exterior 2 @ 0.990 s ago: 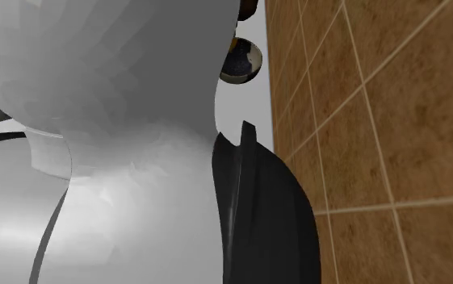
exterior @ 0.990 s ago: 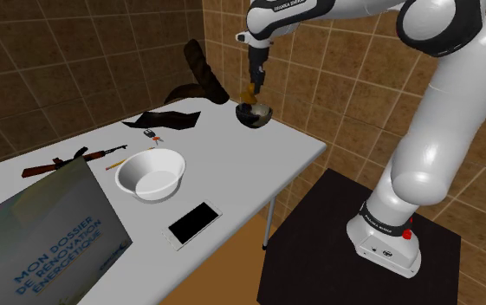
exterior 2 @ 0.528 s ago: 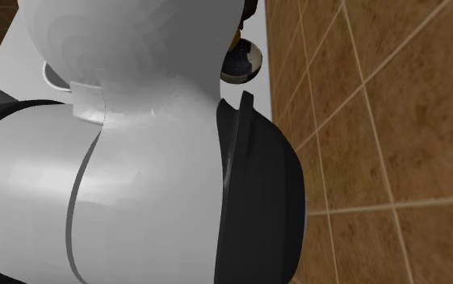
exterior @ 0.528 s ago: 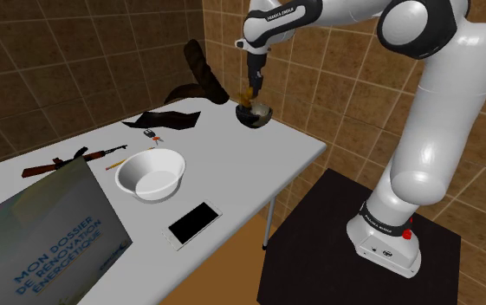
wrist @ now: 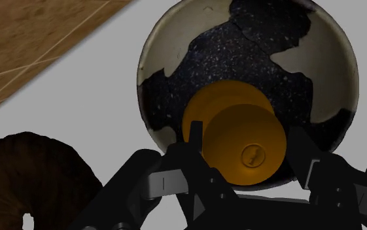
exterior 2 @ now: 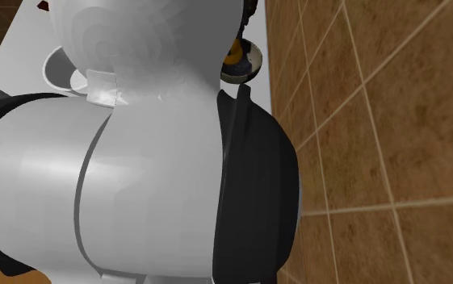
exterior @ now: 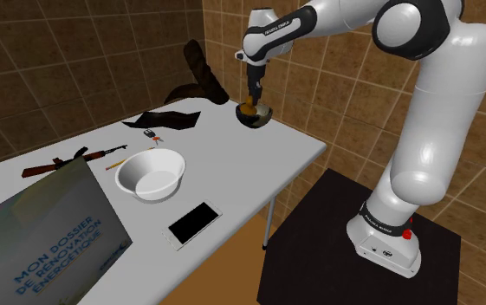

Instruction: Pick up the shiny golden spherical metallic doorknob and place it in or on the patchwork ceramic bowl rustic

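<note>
The gripper [wrist: 244,146] is seen pinched on the golden doorknob [wrist: 241,138], one black finger [wrist: 190,157] set against each flank of it. The knob is held low within the patchwork bowl [wrist: 267,46], over the dark speckled inner wall; whether the bowl's floor is touched cannot be told. The keyhole face is turned up toward the hand, and the wider collar is directed down into the bowl, so the knob's long axis is laid along the gripper, roughly upright.

In the shoulder view the gripper [exterior: 251,94] is hung straight down over the bowl [exterior: 254,115], with the knob [exterior: 249,106] at its rim height. The bowl is placed at the far corner of the white table [exterior: 258,165], close to the edge that meets the brown tiled wall [exterior: 336,95]. A dark brown curved thing [exterior: 199,74] is found just beside the bowl, toward that view's left. Open tabletop is left on the near side, up to the white bowl [exterior: 150,171] and the phone [exterior: 192,223], both well apart.
</note>
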